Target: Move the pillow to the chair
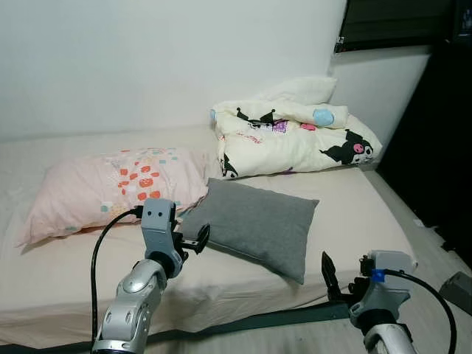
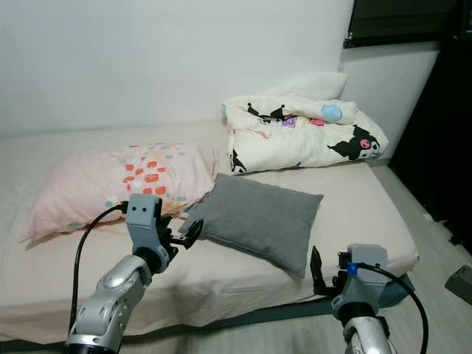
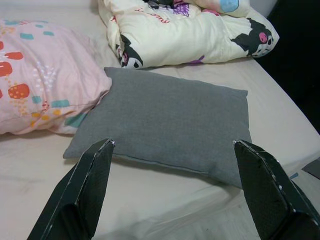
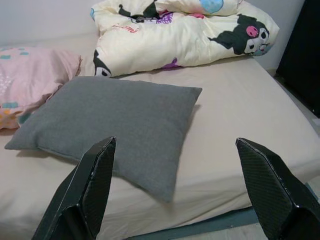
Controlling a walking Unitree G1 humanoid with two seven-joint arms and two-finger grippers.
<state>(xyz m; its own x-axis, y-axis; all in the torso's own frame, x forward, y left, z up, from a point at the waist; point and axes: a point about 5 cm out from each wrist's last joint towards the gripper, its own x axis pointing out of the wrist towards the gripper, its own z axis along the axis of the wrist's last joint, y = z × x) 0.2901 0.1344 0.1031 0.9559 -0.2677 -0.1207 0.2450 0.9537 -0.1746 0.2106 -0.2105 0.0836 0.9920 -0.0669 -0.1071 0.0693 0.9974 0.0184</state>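
I have both arms raised in front of the bed (image 1: 66, 295), and neither is touching anything yet. The grey pillow (image 1: 254, 221) lies flat on the sheet near the front edge, its far corner tucked against the pink patterned pillow (image 1: 110, 188) and just in front of the folded cartoon blanket (image 1: 295, 136). The left pincer (image 1: 193, 242) hovers beside the grey pillow's near-left corner, fingers spread wide and empty, which suits a grab at that edge. The right pincer (image 4: 175, 192) is at about the same height, off the front of the bed, also spread wide and empty, lined up with the pillow's near-right corner. I judge this as the approach before a two-handed lift, since a soft pillow will sag from one corner. I can't see the chair from here.
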